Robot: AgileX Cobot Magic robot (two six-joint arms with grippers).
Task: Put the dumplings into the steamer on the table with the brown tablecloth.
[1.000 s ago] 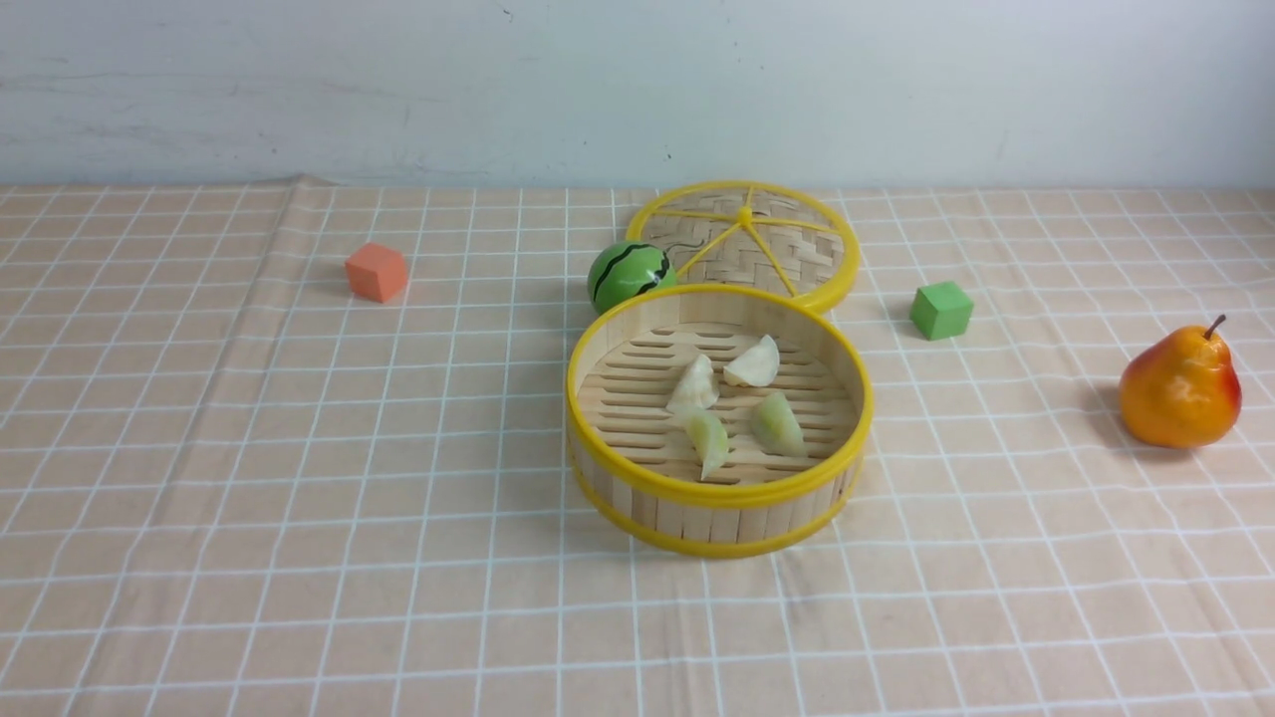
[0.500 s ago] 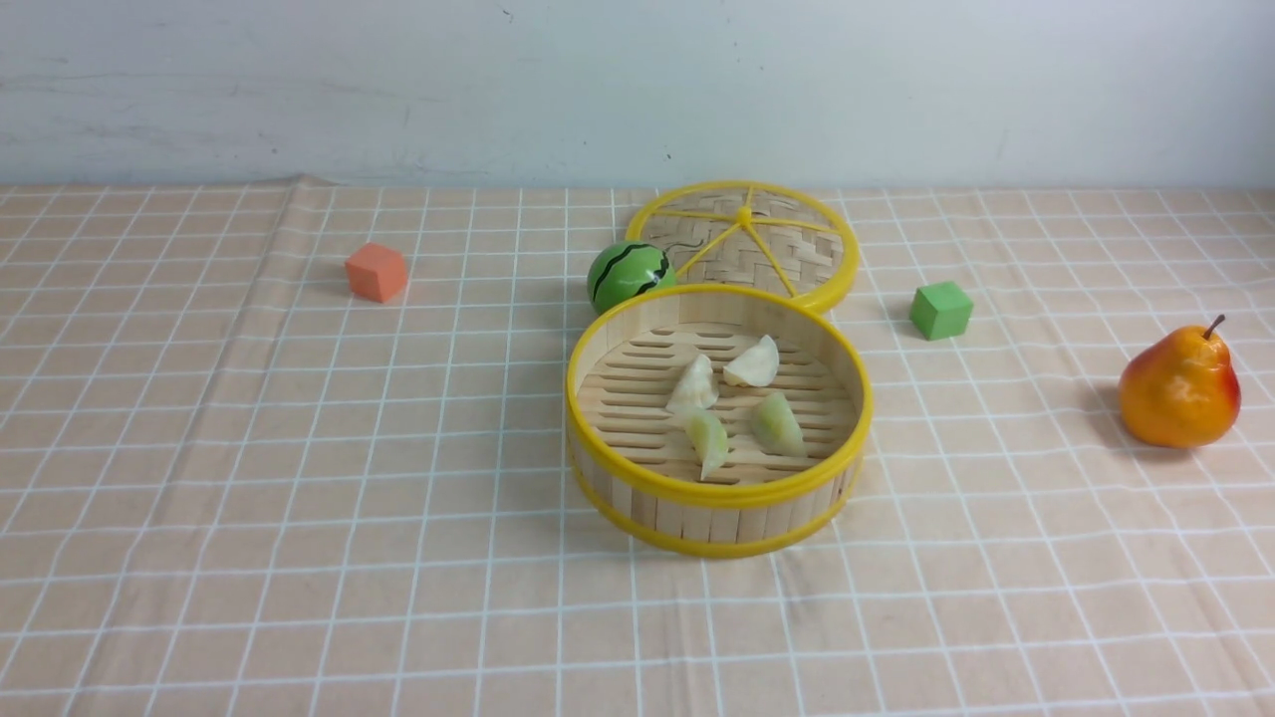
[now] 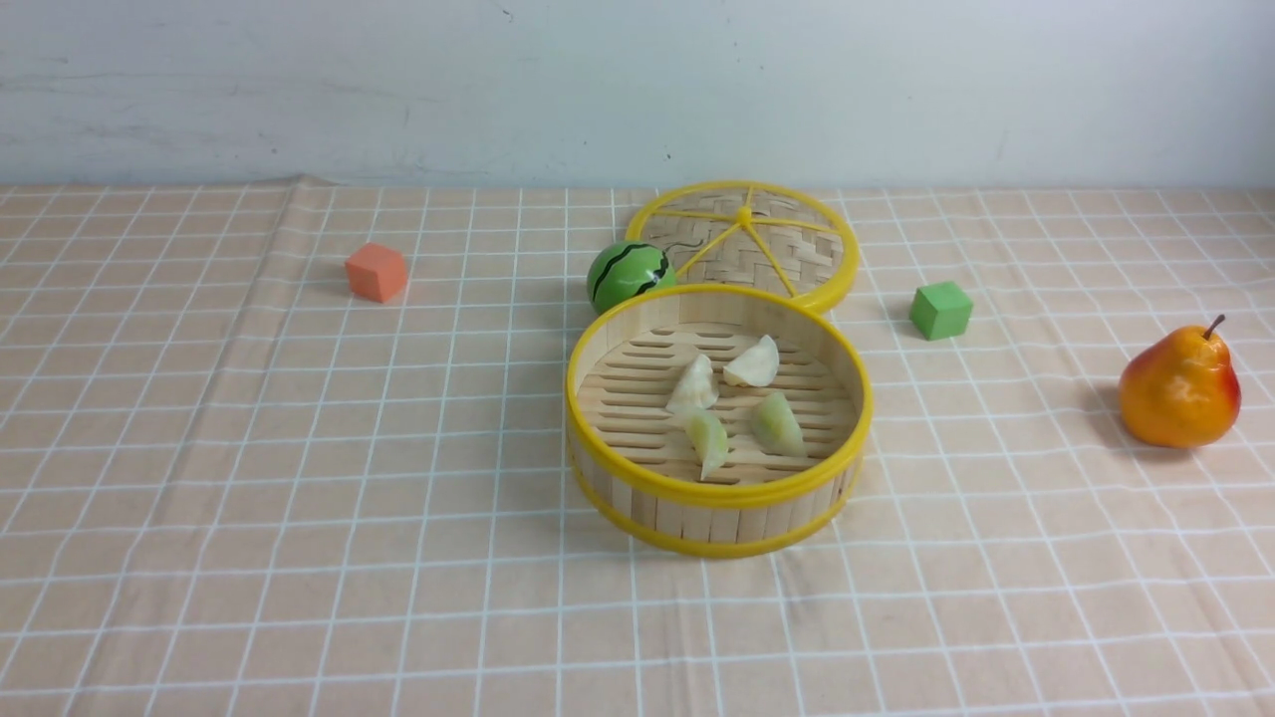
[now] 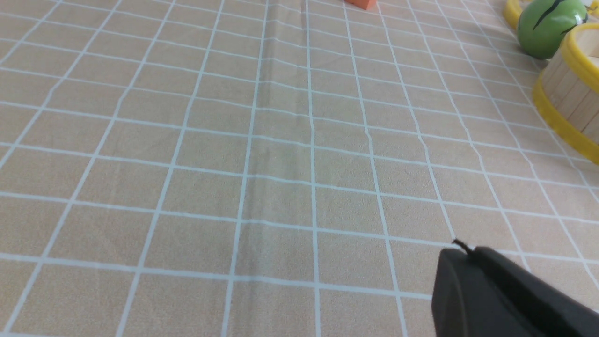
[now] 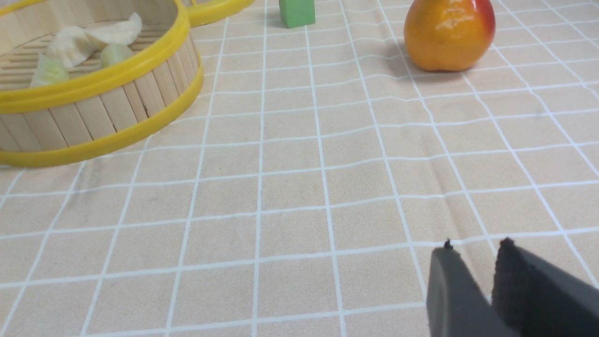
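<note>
Left gripper (image 4: 461, 252): matte black, rounded tip. Right gripper (image 5: 475, 250): dark grey fingers (image 5: 449, 281) (one face rough-textured).
</note>
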